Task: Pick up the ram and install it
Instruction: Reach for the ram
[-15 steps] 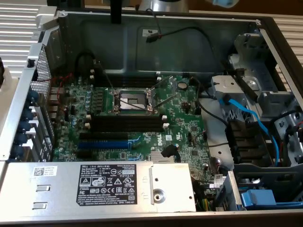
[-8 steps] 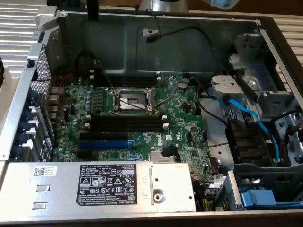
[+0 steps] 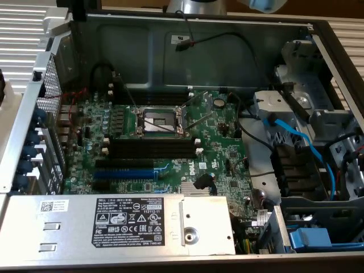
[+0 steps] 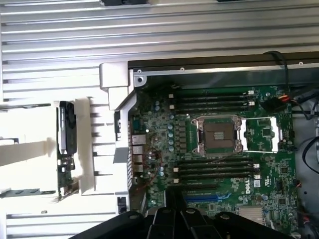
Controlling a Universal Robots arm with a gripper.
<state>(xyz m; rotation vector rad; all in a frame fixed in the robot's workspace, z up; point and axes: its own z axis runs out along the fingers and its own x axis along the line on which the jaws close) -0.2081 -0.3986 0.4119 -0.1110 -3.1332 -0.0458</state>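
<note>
Currently the claw [image 4: 174,196] hangs closed, its black fingers pressed together and gripping nothing, above the green motherboard [image 4: 259,174] inside the open computer case [image 4: 209,69]. Nearest to its tips lies the blue expansion slot [image 4: 207,198]. Just beyond that is a bank of long black memory slots [image 4: 214,169] with white end clips. The square processor socket [image 4: 219,137] sits farther out from the claw, with a second bank of slots past it. The ram [image 4: 66,129] is well apart from the claw, off to its side and outside the case wall, resting in a white slotted holder [image 4: 92,149]. It lies lengthwise in the holder, dark chips on a green board, untouched by the claw.
</note>
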